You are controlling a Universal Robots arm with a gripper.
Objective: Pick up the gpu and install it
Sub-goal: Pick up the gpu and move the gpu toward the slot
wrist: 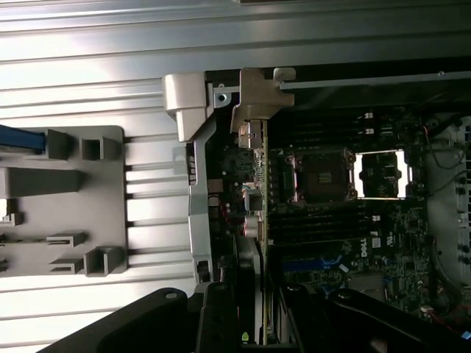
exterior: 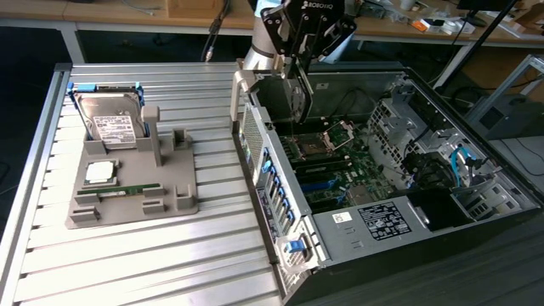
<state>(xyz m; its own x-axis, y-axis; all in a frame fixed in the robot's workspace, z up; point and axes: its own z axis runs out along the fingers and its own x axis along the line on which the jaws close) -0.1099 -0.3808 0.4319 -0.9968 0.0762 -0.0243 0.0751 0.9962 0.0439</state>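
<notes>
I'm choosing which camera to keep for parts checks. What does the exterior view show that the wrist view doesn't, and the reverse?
Exterior view adds: the silver hard drive with white label and the narrow green memory stick. Wrist view adds: the silver metal bracket on the thin dark gpu card, close up. Both: the gripper holding that card over the open black computer case, the square processor socket, the grey parts tray.

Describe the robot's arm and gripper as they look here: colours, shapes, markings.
The gripper is matte black, with white ROBOTIQ lettering across its body. Its angular linkage fingers are joined by round pivot pins, one of them silvery. The arm it mounts on is a smooth silver-grey cylinder; no markings can be made out on it.
</notes>
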